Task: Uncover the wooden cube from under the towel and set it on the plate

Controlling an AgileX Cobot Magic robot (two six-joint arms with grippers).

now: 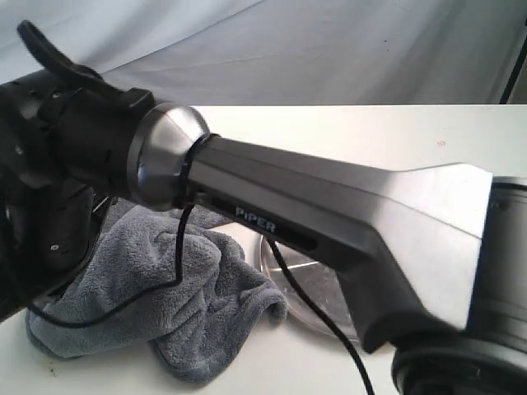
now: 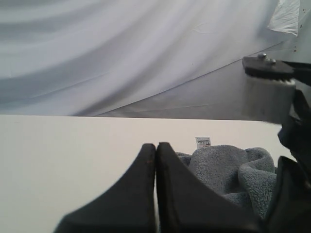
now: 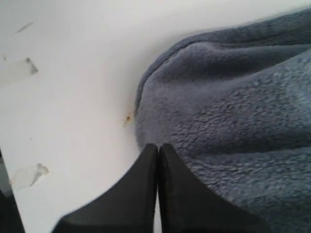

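Note:
The dark grey towel (image 1: 165,288) lies bunched on the white table at the lower left of the exterior view. The wooden cube is hidden in every view. Part of the shiny plate (image 1: 309,284) shows just right of the towel, under the right arm. My right gripper (image 3: 158,146) is shut on nothing, its tips at the towel (image 3: 233,107) edge, well above the table. My left gripper (image 2: 156,145) is shut and empty, beside the towel (image 2: 223,165), whose white tag (image 2: 202,141) shows behind it.
The right arm's silver link (image 1: 346,206) stretches across the exterior view from right to left, hiding much of the table (image 1: 370,132). A dark cable (image 1: 313,304) hangs over the plate. Part of the other arm (image 2: 267,97) shows in the left wrist view.

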